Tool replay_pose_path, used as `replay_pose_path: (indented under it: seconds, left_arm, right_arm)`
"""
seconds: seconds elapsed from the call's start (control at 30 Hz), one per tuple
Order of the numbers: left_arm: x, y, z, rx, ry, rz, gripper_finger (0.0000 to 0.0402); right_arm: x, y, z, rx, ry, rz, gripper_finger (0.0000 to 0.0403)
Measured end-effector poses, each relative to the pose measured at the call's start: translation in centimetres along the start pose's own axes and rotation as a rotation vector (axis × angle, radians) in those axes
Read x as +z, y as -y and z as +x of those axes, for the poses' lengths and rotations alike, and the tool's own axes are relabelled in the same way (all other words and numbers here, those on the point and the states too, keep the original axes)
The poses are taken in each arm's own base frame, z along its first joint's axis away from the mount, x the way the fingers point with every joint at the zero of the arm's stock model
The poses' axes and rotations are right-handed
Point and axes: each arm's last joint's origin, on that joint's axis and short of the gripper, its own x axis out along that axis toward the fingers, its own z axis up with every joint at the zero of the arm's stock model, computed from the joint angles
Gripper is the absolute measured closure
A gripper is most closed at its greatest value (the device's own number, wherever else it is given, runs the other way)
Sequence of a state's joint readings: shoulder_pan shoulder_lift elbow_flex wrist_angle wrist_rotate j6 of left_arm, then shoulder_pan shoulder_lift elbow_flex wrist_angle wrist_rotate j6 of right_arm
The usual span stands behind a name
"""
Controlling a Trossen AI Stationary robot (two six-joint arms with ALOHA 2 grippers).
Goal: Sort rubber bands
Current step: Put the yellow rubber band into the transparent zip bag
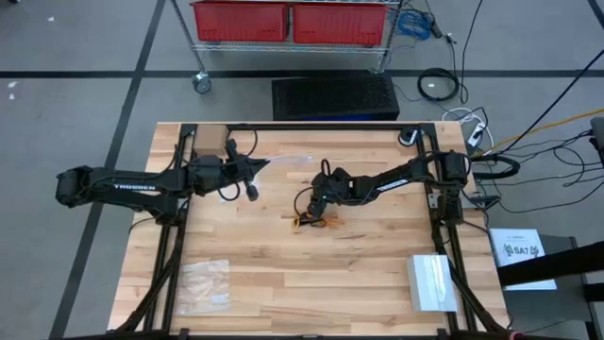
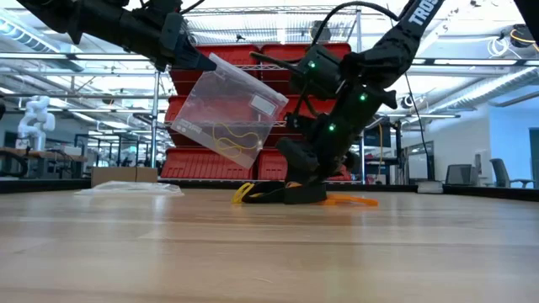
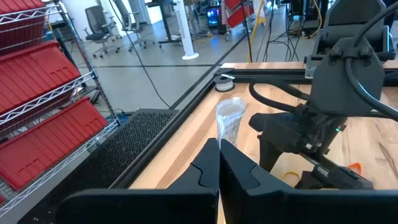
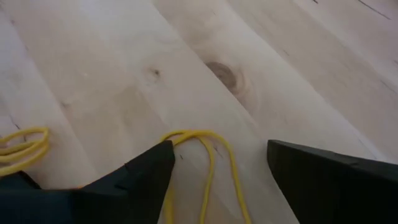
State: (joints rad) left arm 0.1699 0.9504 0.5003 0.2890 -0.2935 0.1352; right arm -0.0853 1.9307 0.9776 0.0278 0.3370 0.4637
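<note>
The right pincer [image 1: 309, 213] was down at the bench [image 1: 283, 283] near its middle, fingers spread wide and grasping nothing; in its wrist view a yellow band [image 4: 208, 155] lay flat on the wood between the two dark fingers [image 4: 140, 171], with another yellow loop [image 4: 22, 146] off to one side. In the low view the pile of bands [image 2: 253, 192], yellow and orange, lay on the bench right under and beside that pincer, the orange ones [image 2: 354, 200] stretching out on one side. The left pincer [image 1: 253, 168] was clenched on the edge of a clear bag [image 2: 227, 109], holding it tilted above the bench just beside the right arm; a few yellow bands [image 2: 232, 135] showed inside the bag. A second clear bag [image 1: 206, 281] lay flat near the front left corner of the bench, and a white box [image 1: 429, 281] sat near the front right corner.
</note>
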Motion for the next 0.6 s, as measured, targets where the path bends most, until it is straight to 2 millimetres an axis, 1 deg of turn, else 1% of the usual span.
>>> replay_pose_path:
  seconds: [0.2,0.3,0.43,0.6]
  left_arm:
    - [0.01,0.0,-0.01,0.0,0.0,0.0,0.0401]
    - [0.01,0.0,-0.01,0.0,0.0,0.0,0.0401]
    - [0.0,0.0,0.0,0.0,0.0,0.0,0.0401]
    - [0.01,0.0,-0.01,-0.001,0.0,0.0,0.0401]
  right_arm:
    - [0.22,-0.7,-0.14,0.052,-0.002,-0.009,0.0163]
    - [0.22,-0.74,-0.14,0.06,-0.006,-0.017,0.0183]
    - [0.19,-0.76,-0.16,0.063,-0.013,-0.044,0.0236]
    - [0.16,-0.79,-0.17,0.085,-0.027,-0.1,0.0334]
